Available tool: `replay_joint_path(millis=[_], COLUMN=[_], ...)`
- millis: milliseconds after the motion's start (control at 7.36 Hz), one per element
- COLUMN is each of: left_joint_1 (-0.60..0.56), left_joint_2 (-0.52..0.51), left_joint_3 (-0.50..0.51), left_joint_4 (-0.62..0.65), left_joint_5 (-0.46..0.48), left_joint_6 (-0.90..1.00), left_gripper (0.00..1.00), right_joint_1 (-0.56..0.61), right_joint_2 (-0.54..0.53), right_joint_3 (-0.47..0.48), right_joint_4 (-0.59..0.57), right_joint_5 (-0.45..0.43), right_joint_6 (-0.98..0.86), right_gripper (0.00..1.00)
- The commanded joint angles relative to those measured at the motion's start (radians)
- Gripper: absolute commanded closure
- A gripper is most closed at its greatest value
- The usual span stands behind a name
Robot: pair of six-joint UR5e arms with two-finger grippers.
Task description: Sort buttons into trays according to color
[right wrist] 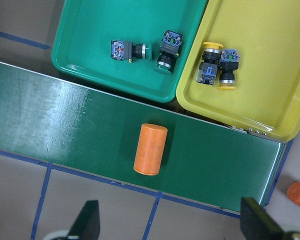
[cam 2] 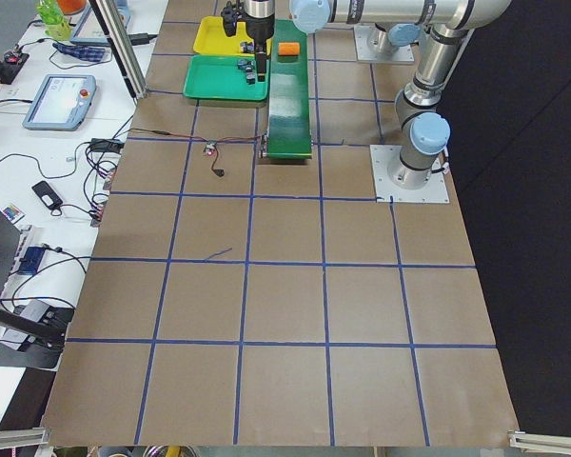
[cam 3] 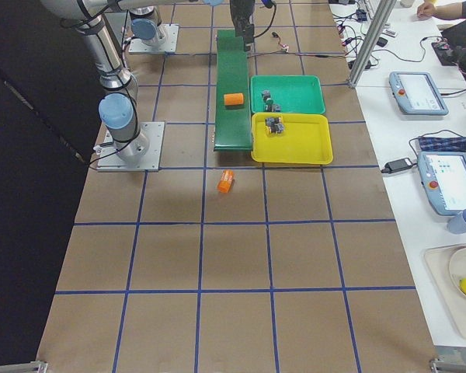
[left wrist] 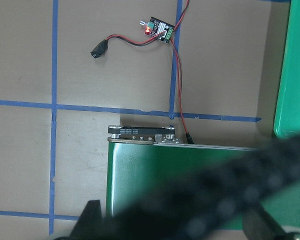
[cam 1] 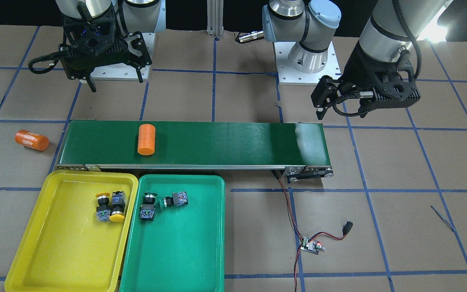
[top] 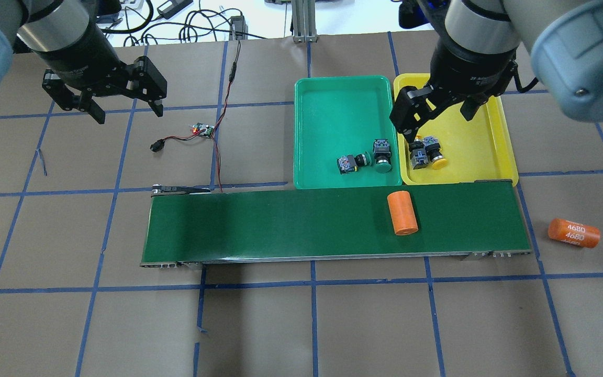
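Two yellow buttons [cam 1: 110,207] lie side by side in the yellow tray [cam 1: 55,251], near its belt-side corner. Two green buttons [cam 1: 148,207] [cam 1: 174,200] lie in the green tray [cam 1: 185,251]. In the overhead view the green pair [top: 367,159] and the yellow pair [top: 426,154] show the same way. My right gripper [top: 435,118] is open and empty, high above the belt; its wrist view shows both pairs [right wrist: 145,50] [right wrist: 217,67]. My left gripper [top: 129,111] is open and empty, over the belt's end far from the trays.
A long dark-green conveyor belt [cam 1: 217,142] lies beside the trays, with an orange cylinder [cam 1: 146,139] on it. A second orange cylinder [cam 1: 32,140] lies on the table past the belt's end. A small controller board with red-black wires [cam 1: 311,245] sits near the other end.
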Motion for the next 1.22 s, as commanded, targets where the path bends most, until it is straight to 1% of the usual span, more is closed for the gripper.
replay_joint_path(millis=[0, 136, 408, 1087], left_joint_1=[0.000, 0.000, 0.000, -0.002], left_joint_2=[0.000, 0.000, 0.000, -0.003], left_joint_3=[-0.002, -0.002, -0.004, -0.002], left_joint_4=[0.000, 0.000, 0.000, 0.001], left_joint_5=[0.003, 0.004, 0.006, 0.004], left_joint_6=[0.000, 0.000, 0.000, 0.000], left_gripper=[0.00, 0.00, 0.00, 0.00], right_joint_1=[-0.015, -0.016, -0.014, -0.012], right_joint_2=[0.000, 0.000, 0.000, 0.000], right_joint_3=[0.002, 0.002, 0.003, 0.005], right_joint_4=[-0.002, -0.003, 0.000, -0.002], right_joint_5=[0.002, 0.002, -0.003, -0.007], right_joint_6=[0.066, 0.069, 0.228, 0.232], right_gripper=[0.00, 0.00, 0.00, 0.00])
